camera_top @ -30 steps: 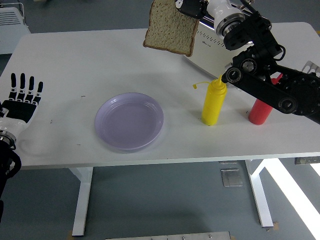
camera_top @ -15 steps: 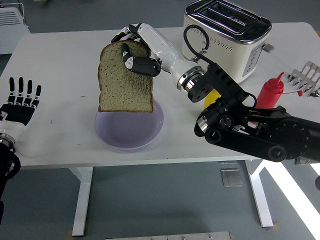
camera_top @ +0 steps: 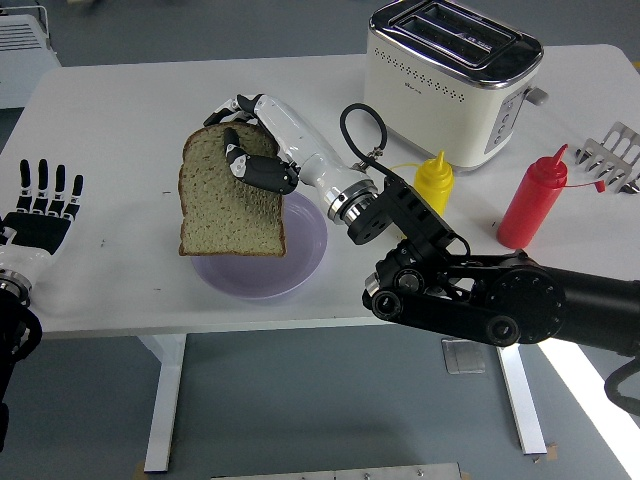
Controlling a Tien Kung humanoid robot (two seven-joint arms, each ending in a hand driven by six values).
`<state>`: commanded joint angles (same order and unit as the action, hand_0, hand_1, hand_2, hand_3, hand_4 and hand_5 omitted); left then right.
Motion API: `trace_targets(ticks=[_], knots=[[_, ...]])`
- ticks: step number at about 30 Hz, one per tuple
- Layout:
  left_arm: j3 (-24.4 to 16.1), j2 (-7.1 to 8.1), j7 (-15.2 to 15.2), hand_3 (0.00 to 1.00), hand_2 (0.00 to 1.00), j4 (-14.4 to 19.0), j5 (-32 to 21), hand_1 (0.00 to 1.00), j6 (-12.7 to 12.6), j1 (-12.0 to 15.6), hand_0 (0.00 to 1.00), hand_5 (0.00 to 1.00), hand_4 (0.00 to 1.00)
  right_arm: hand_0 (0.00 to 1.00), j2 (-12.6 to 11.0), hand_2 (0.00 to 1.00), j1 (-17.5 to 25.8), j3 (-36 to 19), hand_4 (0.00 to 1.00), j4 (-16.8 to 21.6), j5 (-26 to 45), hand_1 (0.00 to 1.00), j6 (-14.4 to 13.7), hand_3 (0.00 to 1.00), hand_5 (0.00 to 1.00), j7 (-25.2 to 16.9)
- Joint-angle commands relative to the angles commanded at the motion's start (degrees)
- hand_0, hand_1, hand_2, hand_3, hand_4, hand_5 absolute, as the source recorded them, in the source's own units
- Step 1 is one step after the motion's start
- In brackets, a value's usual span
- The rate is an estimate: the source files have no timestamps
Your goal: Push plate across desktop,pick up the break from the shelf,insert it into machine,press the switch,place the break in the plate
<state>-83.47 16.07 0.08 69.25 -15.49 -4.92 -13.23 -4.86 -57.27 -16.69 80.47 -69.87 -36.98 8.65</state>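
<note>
My right hand (camera_top: 245,150) is shut on a slice of brown bread (camera_top: 230,205) and holds it upright just above the left part of the lilac plate (camera_top: 300,262), near the table's front. The bread hides much of the plate. The cream toaster (camera_top: 452,75) stands at the back right with both slots empty. My left hand (camera_top: 40,205) rests open at the table's left edge, fingers spread and holding nothing.
A yellow squeeze bottle (camera_top: 433,178) and a red squeeze bottle (camera_top: 530,200) stand in front of the toaster. A metal rack (camera_top: 612,155) sits at the right edge. My right forearm (camera_top: 480,295) crosses the front right of the table.
My right hand carried the bread from above the toaster down and left to over the plate, and lowered it further in the last half second. The left hand has not moved.
</note>
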Motion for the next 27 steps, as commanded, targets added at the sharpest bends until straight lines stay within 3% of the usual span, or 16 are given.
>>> trace_targets(ticks=[15,27], knots=[[-1.7,0.01,-0.1,0.607,0.658,-0.5,1.6,0.709,0.4,-0.3,0.785,0.876,0.555,0.418,1.0,0.418,3.1,2.2,0.095,-3.5,14.9,0.304,0.0,0.429,0.002,-17.3],[-1.1,0.13,-1.3,0.608,0.658,-1.4,5.1,0.710,0.7,-0.8,0.785,0.885,0.557,0.427,0.9,0.417,2.8,3.0,0.117,-5.4,11.7,0.312,0.0,0.425,0.002,-10.8]])
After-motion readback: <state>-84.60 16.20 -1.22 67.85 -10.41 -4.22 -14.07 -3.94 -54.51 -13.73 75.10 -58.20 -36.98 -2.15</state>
